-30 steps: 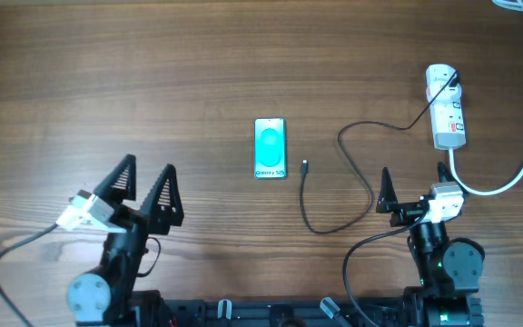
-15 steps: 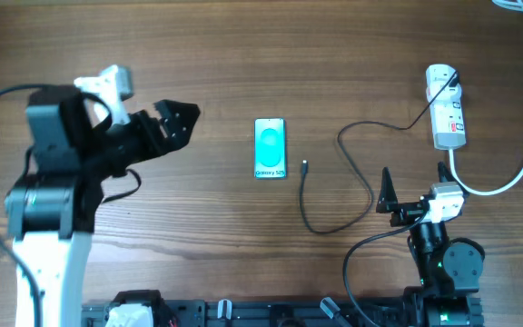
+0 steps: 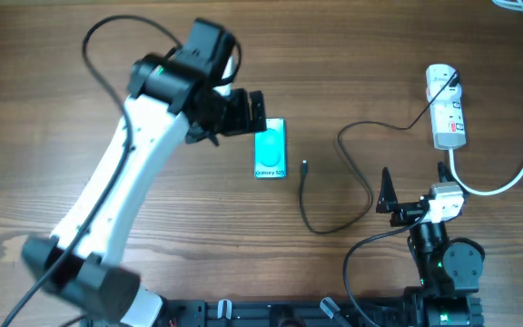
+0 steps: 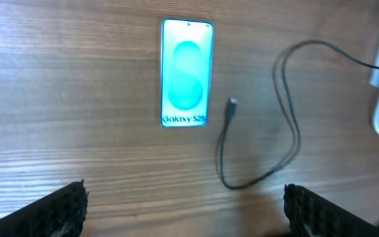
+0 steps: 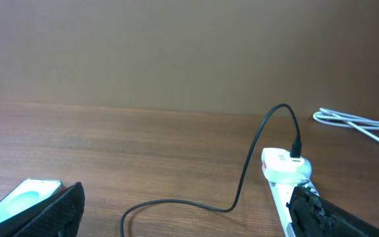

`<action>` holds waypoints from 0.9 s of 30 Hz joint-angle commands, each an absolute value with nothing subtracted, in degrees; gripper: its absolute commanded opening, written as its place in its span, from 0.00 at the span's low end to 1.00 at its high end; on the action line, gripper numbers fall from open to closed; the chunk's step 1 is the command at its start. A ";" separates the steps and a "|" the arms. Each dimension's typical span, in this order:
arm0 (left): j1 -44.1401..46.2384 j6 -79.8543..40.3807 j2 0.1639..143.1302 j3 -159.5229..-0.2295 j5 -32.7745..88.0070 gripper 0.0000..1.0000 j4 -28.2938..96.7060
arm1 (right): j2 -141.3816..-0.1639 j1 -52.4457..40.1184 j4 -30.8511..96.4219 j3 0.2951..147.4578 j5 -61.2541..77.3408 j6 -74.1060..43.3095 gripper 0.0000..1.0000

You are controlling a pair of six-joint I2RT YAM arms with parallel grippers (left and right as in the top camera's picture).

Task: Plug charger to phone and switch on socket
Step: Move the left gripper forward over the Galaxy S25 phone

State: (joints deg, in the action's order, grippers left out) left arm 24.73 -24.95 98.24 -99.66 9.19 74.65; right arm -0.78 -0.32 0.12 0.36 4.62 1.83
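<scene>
Two sets of jaws spread wide, nothing gripped. Left jaws over the far end of the flat teal-screened phone, middle of the wooden surface. Right jaws by the near edge. Thin black charger cable: tip loose beside the phone, plug in the white power strip, far-right corner.

Overhead top-down, wrists nearer, all share phone

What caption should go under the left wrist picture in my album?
Open left gripper hovers by the phone, the unplugged charger tip lying beside it on the wooden table.
</scene>
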 commanded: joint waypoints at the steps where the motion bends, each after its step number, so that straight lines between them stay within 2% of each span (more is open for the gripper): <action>1: 26.87 -26.00 104.07 -101.12 6.50 1.00 74.02 | -0.27 -0.08 -0.05 0.30 3.86 1.98 1.00; 12: 31.64 -29.67 109.80 -101.10 7.03 1.00 70.96 | -0.27 -0.08 -0.08 0.30 3.86 1.96 1.00; 27: 32.42 -30.33 119.61 -101.10 6.96 1.00 67.85 | -0.27 -0.08 -0.05 0.30 3.86 1.96 1.00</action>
